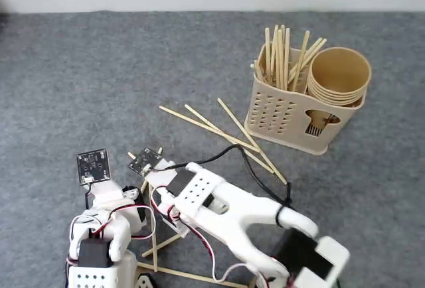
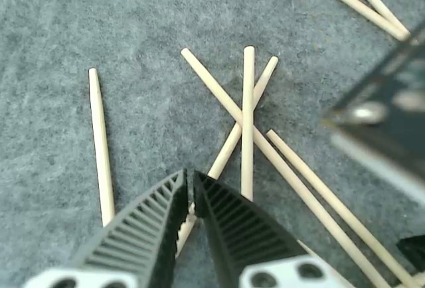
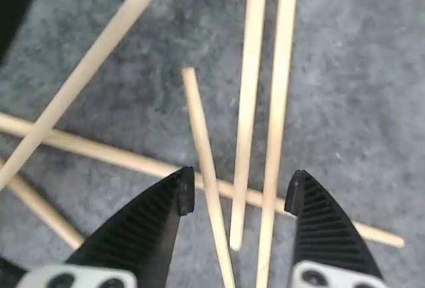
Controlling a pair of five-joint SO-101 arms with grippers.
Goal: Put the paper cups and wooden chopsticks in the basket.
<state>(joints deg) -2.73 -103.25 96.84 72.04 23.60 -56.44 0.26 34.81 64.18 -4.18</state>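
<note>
Fingers (image 3: pixel 166 218) of the right gripper (image 3: pixel 240 192) stand wide apart and hold nothing. Four pale wooden chopsticks (image 3: pixel 247 102) lie on the grey felt surface (image 3: pixel 372 69) between the tips. The left gripper (image 2: pixel 190 192) is closed to a hairline slit, with one stick running beneath the tips. Whether that stick is pinched cannot be determined.

Location. The cream perforated plastic basket (image 1: pixel 279 119) already contains a nested stack of tan paper cups (image 1: pixel 340 92) and a bundle of upright chopsticks (image 1: pixel 282 52). Three loose sticks (image 1: pixel 212 127) lie just short of the basket on the arms' side. A further scatter (image 1: pixel 154 238) lies well away from the basket, beneath the arms.

Handling, as assessed. The sticks look light, stiff, thin and smooth, so they are liable to roll or pivot in the grip. Take one near mid-length, across its width, and lift the uppermost stick first where they cross.

Views. The high view establishes the basket's contents and the sticks nearest the basket. The wrist views establish the crossed sticks (image 2: pixel 248 115) and the finger gaps, which the arm bodies cover from above.
</note>
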